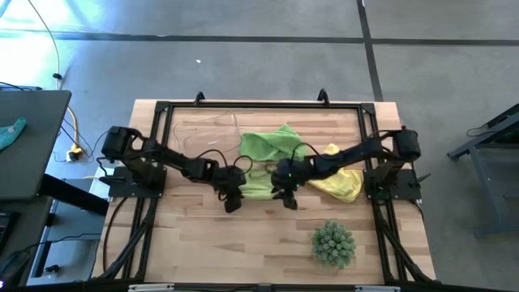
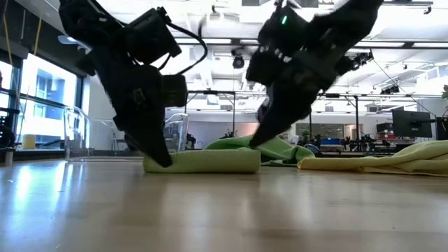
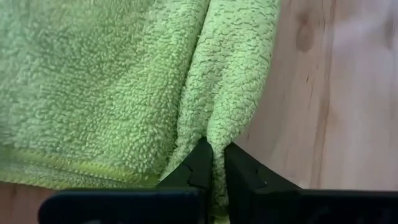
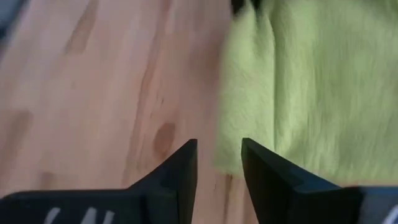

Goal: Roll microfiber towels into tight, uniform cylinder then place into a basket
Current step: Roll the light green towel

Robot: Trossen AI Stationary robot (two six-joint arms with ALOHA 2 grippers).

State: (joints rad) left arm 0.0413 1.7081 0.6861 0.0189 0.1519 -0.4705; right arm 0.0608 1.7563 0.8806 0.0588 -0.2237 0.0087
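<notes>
A lime green towel (image 1: 258, 185) lies folded into a thick strip (image 2: 203, 161) on the table's middle. My left gripper (image 1: 231, 197) is at its left end, shut on it. My right gripper (image 1: 285, 195) is open at its right end, with the towel's edge (image 4: 231, 158) just beyond the gap between its fingers. A second lime green towel (image 1: 272, 142) lies crumpled behind the first. The yellow towel (image 1: 342, 182) lies to the right, under the right arm. The clear basket (image 2: 176, 133) stands at the far left of the table (image 1: 212, 134). My left gripper pinches a raised fold of the green towel (image 3: 214, 146) between its two fingertips, at the towel's left end. The fingers slant down from the table's left. The towel rests on the table. Whether my right gripper touches the towel, I cannot tell.
A spiky green ball-shaped plant (image 1: 333, 242) stands near the front right. A teal cloth (image 1: 11, 132) lies on a side table off to the left. Bare wood (image 1: 203, 243) lies at the front left of the table.
</notes>
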